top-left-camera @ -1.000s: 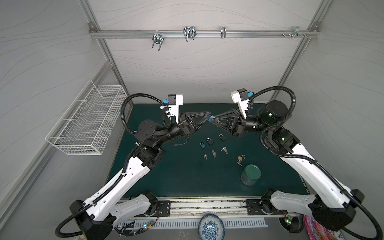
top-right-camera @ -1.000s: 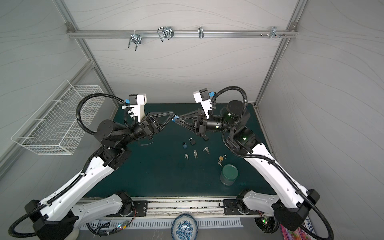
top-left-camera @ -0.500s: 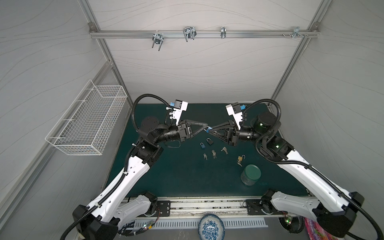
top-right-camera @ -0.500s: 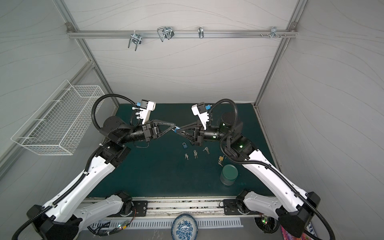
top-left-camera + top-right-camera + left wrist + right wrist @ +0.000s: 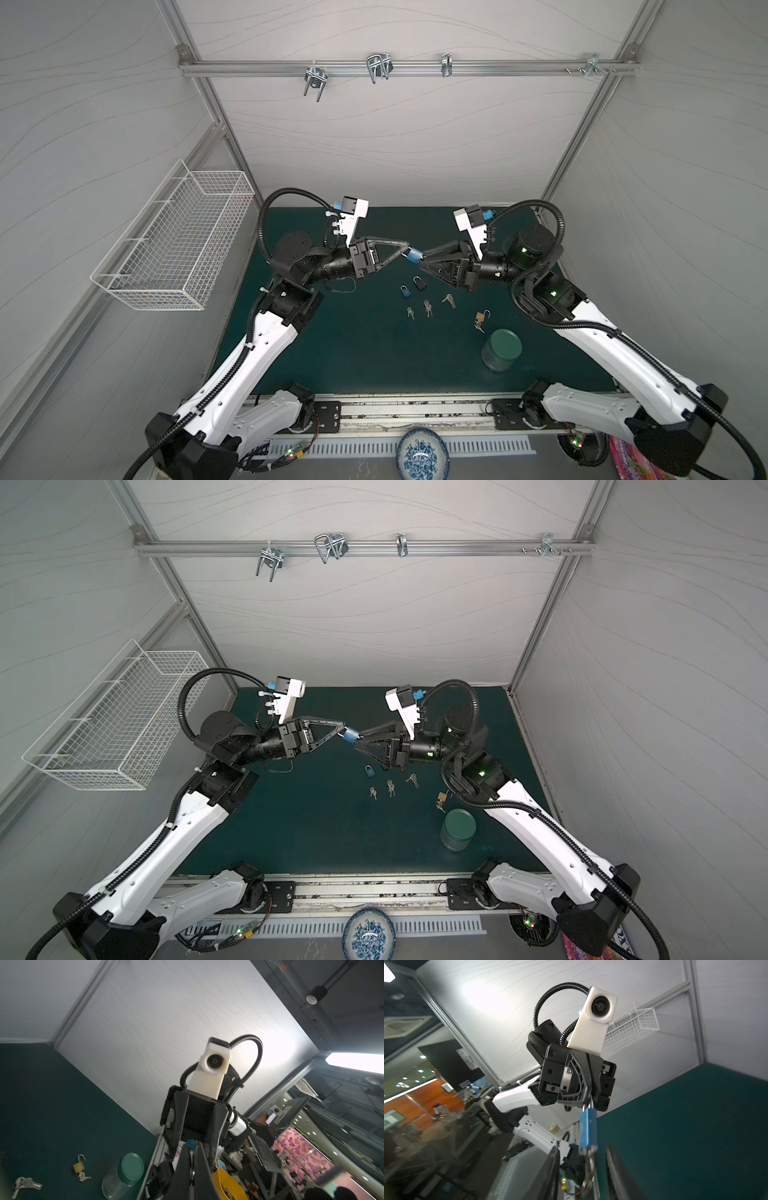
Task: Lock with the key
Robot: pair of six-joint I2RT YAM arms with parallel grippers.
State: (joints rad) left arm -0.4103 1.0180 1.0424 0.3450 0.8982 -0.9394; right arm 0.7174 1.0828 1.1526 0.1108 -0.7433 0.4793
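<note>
The left fingers point(image 5: 184, 1172) are pressed together on the shackle of a blue padlock point(image 5: 413, 255), holding it in the air above the worktop point(image 5: 353, 353). The lock's body sticks out past their tips toward the right fingers point(image 5: 614, 1165). These stand apart, one on each side of the key point(image 5: 588, 1169) that hangs with its ring from the end of the lock. In the right wrist view neither finger touches the key. The padlock's face is too blurred for me to read any brand or stamp.

Down on the green worktop, beneath the right fingers, a second blue padlock point(image 5: 404, 291) and a black padlock point(image 5: 419, 283) lie just beside each other. A little nearer the front are three small key bunches point(image 5: 427, 307). Further out on the right fingers' side sits a brass padlock point(image 5: 481, 318), its shackle swung open and keys at its base. Near it stands a clear jar point(image 5: 501, 350) with a green lid. Well beyond the left fingers a white wire basket point(image 5: 178, 245) hangs on the side wall. A blue-and-white dish point(image 5: 422, 457) sits past the front rail.
</note>
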